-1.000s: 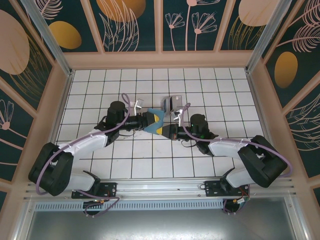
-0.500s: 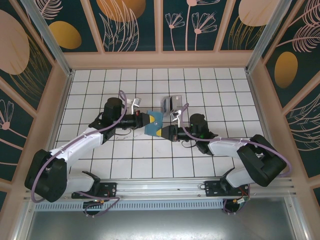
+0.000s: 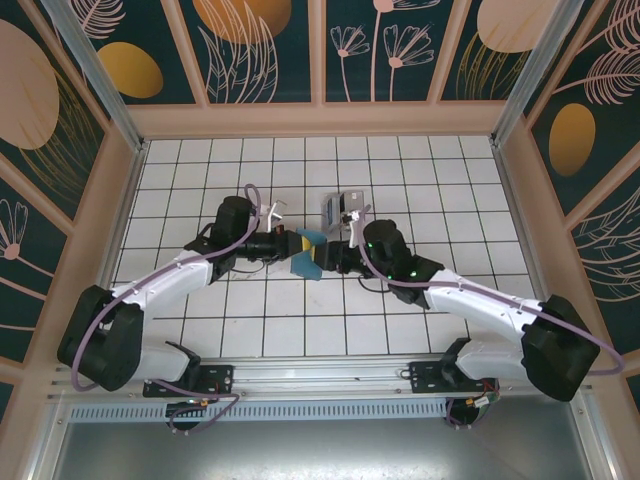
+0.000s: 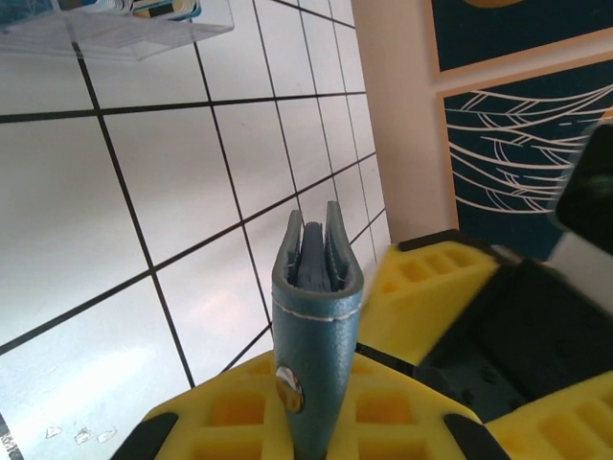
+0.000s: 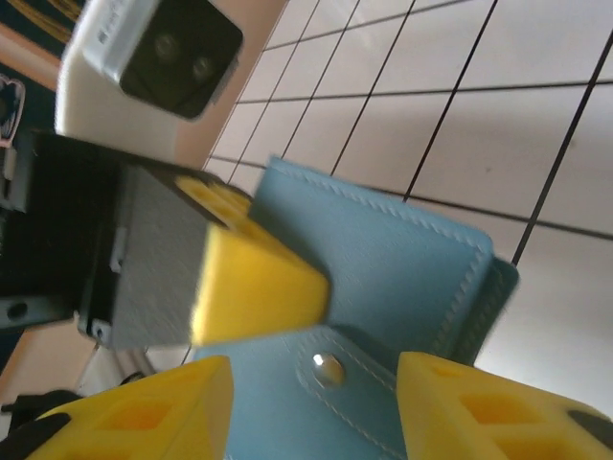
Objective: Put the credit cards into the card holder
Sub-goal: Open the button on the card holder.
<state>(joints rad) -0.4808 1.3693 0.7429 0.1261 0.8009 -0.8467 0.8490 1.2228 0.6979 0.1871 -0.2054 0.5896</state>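
The teal card holder [image 3: 310, 252] is held off the tiles at mid-table, between the two arms. My left gripper [image 3: 297, 245] is shut on it. In the left wrist view the card holder [image 4: 316, 307] stands edge-on, folded, clamped between my yellow fingers [image 4: 215, 417]. My right gripper [image 3: 329, 257] meets it from the right and is open. Its fingers [image 5: 479, 407] stand wide apart on either side of the card holder's snap flap [image 5: 329, 369]. The grey credit cards [image 3: 339, 207] lie just behind, in a clear tray [image 4: 115, 34].
Pale wooden walls [image 3: 120, 200] close in the white tiled floor on three sides. The left wrist's camera housing [image 5: 153, 57] and yellow finger [image 5: 254, 283] sit close before the right gripper. Bare tiles [image 3: 440, 180] spread out to either side.
The right arm has swung up and in, its gripper letting go of the card holder and moving up along it. The left gripper shifted a little left, then back right, and has now closed on the card holder.
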